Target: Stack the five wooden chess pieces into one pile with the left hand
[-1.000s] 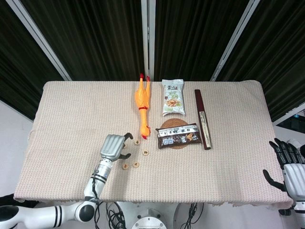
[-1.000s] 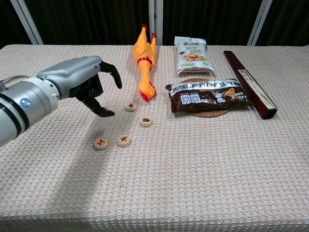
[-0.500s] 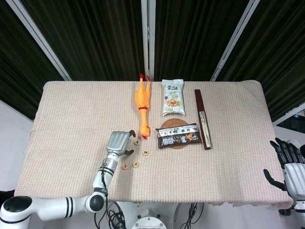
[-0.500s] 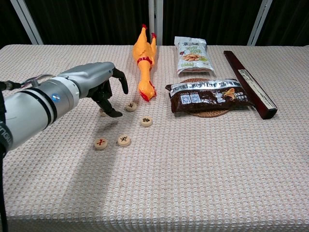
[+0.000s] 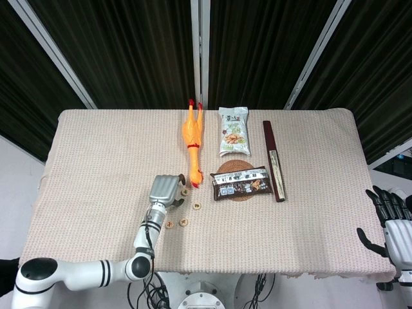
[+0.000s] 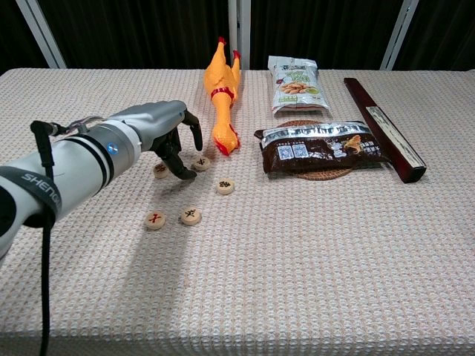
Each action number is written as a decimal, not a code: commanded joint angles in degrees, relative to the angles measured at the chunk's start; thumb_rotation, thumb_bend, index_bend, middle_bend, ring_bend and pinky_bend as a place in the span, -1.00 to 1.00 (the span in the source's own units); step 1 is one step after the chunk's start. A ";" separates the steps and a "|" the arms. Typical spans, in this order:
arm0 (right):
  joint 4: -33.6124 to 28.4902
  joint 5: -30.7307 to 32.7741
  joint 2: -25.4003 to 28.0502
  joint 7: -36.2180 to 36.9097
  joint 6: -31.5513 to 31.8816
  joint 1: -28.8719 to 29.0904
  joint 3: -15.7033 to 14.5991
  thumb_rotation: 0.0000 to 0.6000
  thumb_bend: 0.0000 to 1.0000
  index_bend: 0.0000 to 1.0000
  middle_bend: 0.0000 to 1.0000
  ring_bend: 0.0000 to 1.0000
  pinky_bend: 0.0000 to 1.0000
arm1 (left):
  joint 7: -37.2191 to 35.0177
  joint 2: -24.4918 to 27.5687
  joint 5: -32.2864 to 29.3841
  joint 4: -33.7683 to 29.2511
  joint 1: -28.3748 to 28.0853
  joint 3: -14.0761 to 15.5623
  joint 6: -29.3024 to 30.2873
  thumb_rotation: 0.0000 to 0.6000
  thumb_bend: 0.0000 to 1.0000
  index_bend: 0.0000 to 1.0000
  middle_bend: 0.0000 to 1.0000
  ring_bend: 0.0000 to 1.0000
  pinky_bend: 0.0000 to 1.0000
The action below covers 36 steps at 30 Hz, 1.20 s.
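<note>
Dark curtains behind the table (image 6: 312, 282), and nothing's stacked yet: all five wooden chess pieces (image 6: 191, 216) lie singly near the rubber chicken (image 6: 222, 93), left hand (image 6: 159, 127) hovering there, fingers (image 6: 194, 132) curled apart, holding nothing.

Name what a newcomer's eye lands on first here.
The orange rubber chicken lying mid-table at the far side stands out most. Just in front, the left hand hovers with curled fingers over small wooden chess pieces, scattered and unstacked. Two snack bags lie to the right.
</note>
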 commanded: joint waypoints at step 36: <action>0.29 0.93 0.16 0.93 -0.31 0.08 0.52 1.00 -0.43 -1.00 -1.00 -1.00 -1.00 | -5.31 0.21 -7.92 1.92 -3.68 -0.41 -2.32 1.00 -0.40 -0.04 1.00 1.00 1.00</action>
